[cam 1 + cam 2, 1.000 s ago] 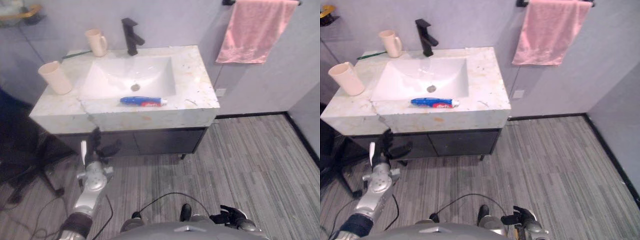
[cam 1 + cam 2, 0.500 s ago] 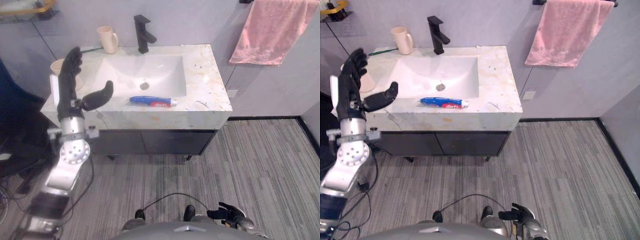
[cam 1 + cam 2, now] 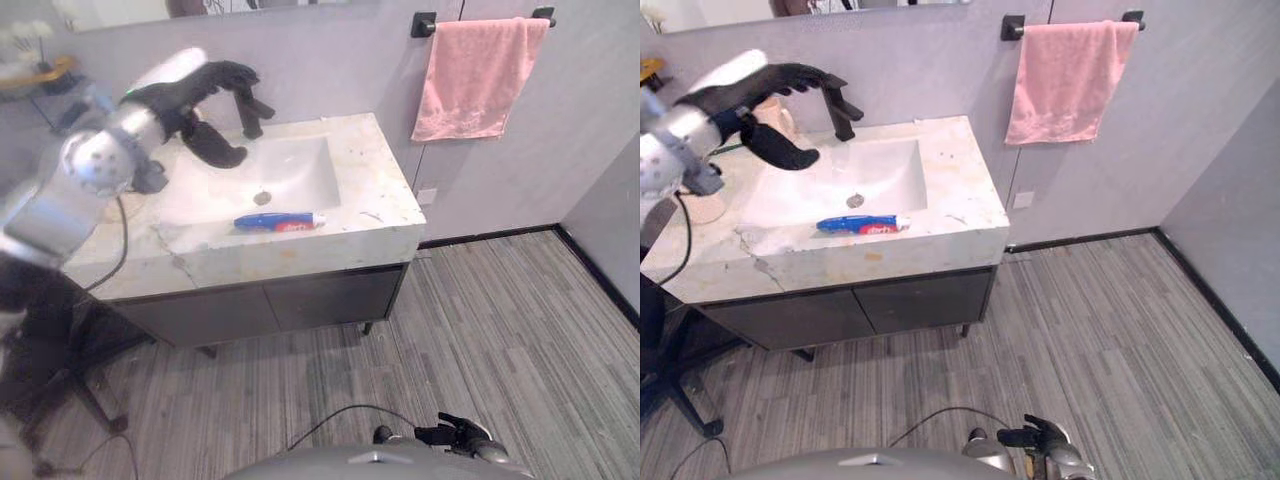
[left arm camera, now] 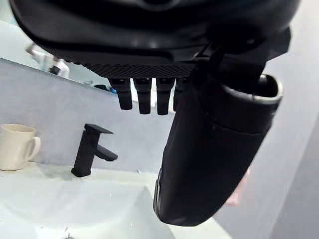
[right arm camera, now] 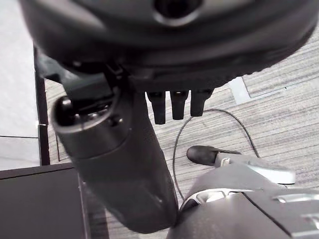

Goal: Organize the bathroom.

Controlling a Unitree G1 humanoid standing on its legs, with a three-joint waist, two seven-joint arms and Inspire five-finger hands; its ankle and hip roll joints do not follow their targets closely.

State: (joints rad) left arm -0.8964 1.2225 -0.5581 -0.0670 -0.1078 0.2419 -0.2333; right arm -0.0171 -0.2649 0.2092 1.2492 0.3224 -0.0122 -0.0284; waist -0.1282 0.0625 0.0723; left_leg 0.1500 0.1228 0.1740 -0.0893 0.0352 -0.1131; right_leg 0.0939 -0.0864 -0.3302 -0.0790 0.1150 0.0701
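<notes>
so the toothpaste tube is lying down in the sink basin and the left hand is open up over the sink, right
Not quite. The toothpaste tube lies on the counter's front edge, just outside the sink basin, as the left eye view shows. The rest holds: the left hand is open above the sink, near the black faucet, holding nothing.

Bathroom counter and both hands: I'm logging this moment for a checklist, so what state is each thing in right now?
Left hand: open, raised above the sink, holding nothing.
Right hand: low by the floor, open, idle.
Toothpaste tube: lying flat on the counter's front edge, capped.
Faucet: no water running.
Sink: empty basin.
Mug: upright beside the faucet.
Pink towel: hanging on its bar.
</notes>
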